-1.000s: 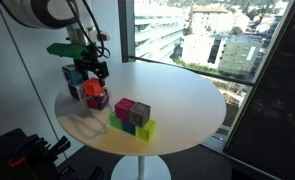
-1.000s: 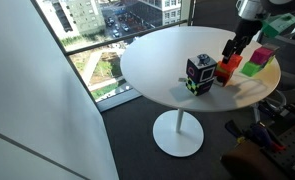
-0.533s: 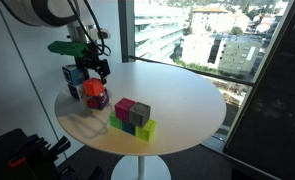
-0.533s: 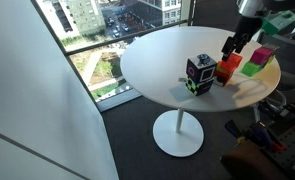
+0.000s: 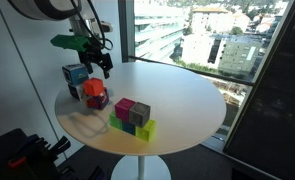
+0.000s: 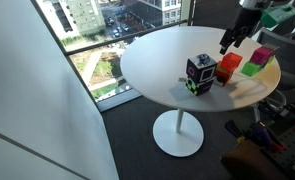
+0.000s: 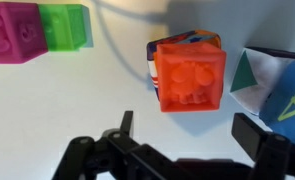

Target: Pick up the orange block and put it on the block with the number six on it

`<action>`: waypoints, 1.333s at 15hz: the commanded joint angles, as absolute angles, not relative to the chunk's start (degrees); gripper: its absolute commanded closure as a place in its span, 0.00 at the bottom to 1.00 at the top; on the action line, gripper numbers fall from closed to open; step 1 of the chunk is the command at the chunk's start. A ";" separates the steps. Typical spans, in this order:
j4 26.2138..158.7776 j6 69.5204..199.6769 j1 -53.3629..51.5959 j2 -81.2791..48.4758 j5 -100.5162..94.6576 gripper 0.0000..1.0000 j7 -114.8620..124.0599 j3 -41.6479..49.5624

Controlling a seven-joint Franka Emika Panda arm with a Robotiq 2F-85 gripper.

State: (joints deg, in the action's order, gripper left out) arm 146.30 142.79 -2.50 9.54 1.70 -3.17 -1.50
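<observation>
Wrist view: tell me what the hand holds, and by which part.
Nothing is held. The hand is open and empty, clear above the orange block, which sits on the multicoloured block.

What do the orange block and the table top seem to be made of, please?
Orange block: probably moulded plastic, possibly soft foam. The finish is matte, with raised relief shapes on the top face and no glare.
Table: probably white laminate or painted board. The surface is smooth and evenly coloured, shows no grain, and takes soft shadows.
</observation>
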 commanded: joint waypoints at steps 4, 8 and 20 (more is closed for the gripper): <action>142.02 138.07 -0.09 10.27 -0.83 0.00 2.32 -1.02; 138.31 132.11 0.84 10.00 -1.80 0.00 3.04 -0.77; 130.56 112.34 1.27 13.51 -4.78 0.00 1.83 -0.23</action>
